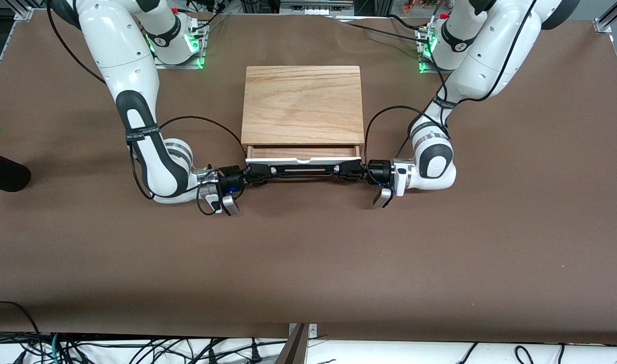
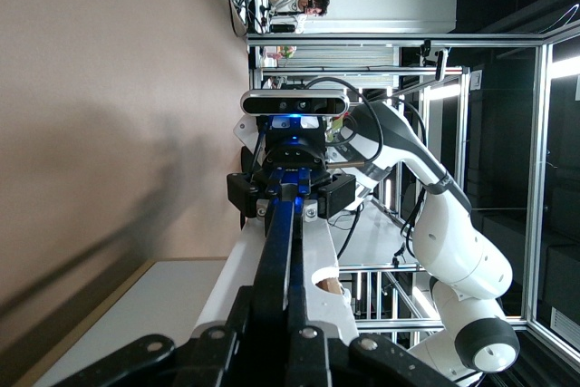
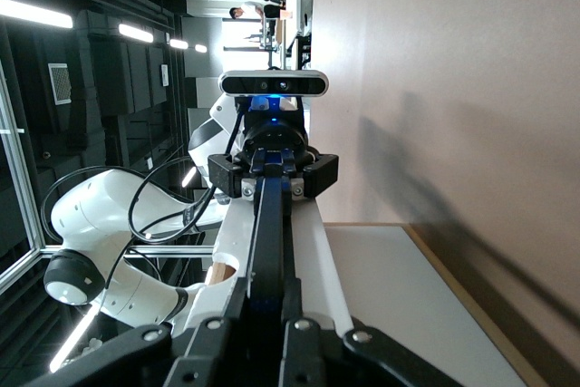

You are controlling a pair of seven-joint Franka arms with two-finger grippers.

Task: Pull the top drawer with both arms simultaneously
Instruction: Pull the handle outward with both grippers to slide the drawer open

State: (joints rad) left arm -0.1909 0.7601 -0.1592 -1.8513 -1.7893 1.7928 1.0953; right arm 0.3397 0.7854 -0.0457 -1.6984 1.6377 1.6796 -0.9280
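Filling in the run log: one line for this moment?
top drawer: partly open | left claw: shut on handle | right claw: shut on handle

Both arms have smooth white shells with rounded joints. The right arm [image 1: 136, 101] carries a long black elbow section, and a black strap with small white letters goes around it. The left arm [image 1: 470, 65] shows a round dark grey cap on its wrist joint. Thin black cables hang in loops along each arm. Silver metal rings sit near the wrists. The bases glow green, and each has a small red part. The left gripper [image 1: 349, 170] and the right gripper [image 1: 257, 175] are black, with a grey camera bar beside each wrist. A small blue light shines at the right wrist.
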